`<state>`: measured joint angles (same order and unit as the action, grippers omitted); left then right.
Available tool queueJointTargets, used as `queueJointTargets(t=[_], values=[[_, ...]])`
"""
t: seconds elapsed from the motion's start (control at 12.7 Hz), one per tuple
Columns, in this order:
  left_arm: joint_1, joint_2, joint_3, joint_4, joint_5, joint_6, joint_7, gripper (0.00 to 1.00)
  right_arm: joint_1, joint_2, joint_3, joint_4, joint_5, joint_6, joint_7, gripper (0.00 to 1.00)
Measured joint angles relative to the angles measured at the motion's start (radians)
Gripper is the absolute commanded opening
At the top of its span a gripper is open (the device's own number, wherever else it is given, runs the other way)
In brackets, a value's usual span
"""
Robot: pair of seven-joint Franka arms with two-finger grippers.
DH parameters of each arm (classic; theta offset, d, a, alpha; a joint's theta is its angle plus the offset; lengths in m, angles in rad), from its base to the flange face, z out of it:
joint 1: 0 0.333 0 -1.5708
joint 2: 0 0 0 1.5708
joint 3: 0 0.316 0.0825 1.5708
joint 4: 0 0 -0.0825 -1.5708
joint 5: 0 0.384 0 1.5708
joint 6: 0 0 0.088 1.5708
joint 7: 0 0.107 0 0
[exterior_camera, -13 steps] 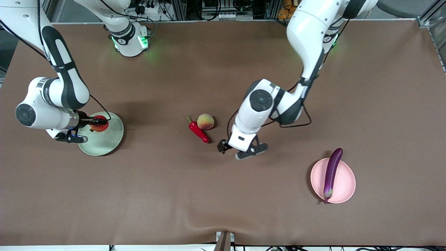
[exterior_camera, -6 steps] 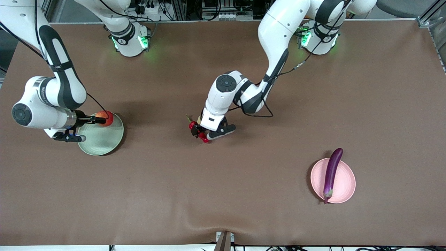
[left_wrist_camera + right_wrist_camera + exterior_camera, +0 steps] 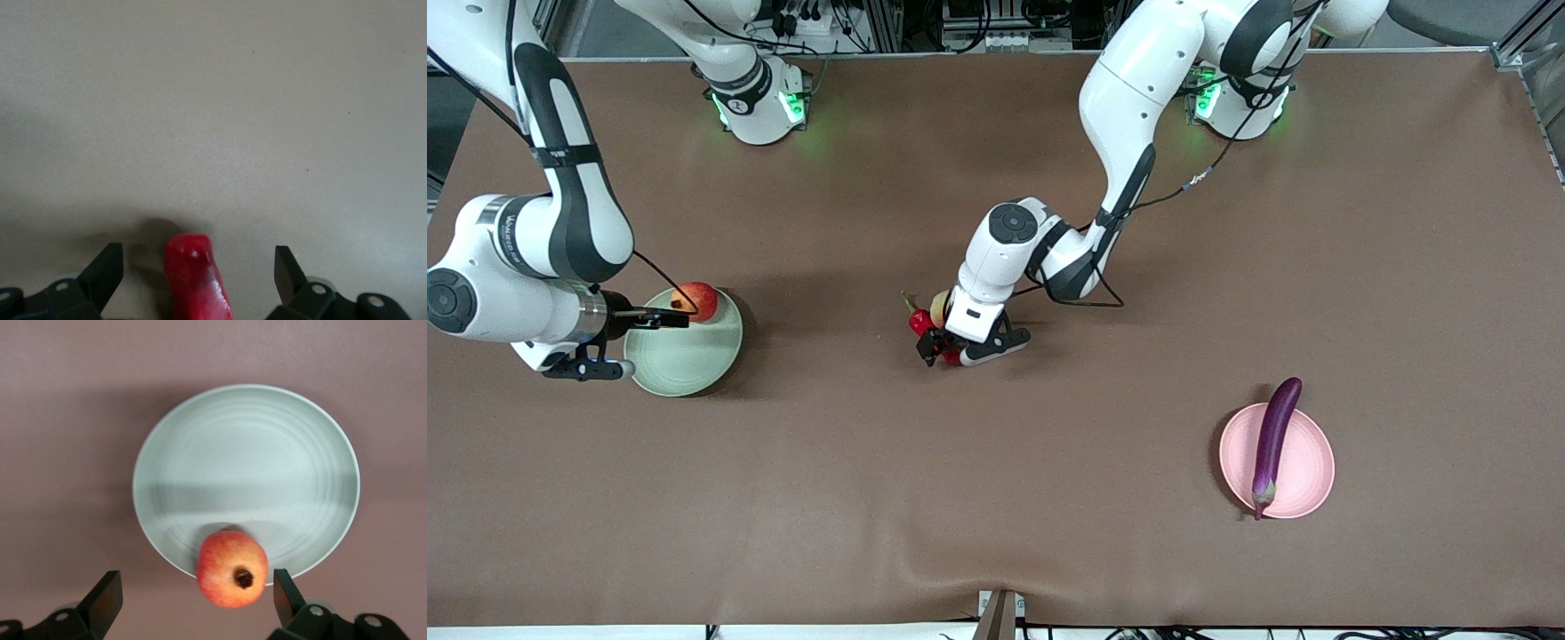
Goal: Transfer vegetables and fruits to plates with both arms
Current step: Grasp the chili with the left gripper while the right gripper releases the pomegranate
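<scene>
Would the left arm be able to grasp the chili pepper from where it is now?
Probably yes: the left gripper is open and down at the chili pepper, whose tip lies between its fingers. The peach sits right beside it, but not between them.

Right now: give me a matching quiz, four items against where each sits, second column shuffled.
1. apple
2. eggplant
3. chili pepper
4. peach

A. across the pink plate
B. on the table, beside the chili, partly hidden
C. at the green plate's rim
D. between the open left end effector's fingers

Pairs: 1-C, 2-A, 3-D, 4-B
</scene>
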<state>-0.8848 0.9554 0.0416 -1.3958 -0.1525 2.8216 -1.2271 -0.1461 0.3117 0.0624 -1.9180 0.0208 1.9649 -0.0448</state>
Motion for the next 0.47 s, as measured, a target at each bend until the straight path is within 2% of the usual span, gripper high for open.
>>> queueJointTargets(t=[0.24, 0.31, 0.39, 0.47], values=[[-0.013, 0.014, 0.000, 0.001, 0.000, 0.031, 0.000, 1.00, 0.038, 0.001, 0.000, 0.079, 0.076, -0.101, 0.095, 1.00], [-0.018, 0.016, 0.001, 0.001, 0.000, 0.035, 0.000, 0.81, 0.060, 0.002, 0.001, 0.120, 0.100, -0.150, 0.146, 1.00], [-0.023, 0.017, 0.003, 0.001, 0.000, 0.036, 0.000, 0.46, 0.082, 0.006, 0.002, 0.159, 0.121, -0.188, 0.198, 1.00], [-0.028, 0.018, 0.005, 0.001, 0.000, 0.036, 0.000, 0.21, 0.104, 0.010, 0.003, 0.191, 0.143, -0.210, 0.244, 1.00]])
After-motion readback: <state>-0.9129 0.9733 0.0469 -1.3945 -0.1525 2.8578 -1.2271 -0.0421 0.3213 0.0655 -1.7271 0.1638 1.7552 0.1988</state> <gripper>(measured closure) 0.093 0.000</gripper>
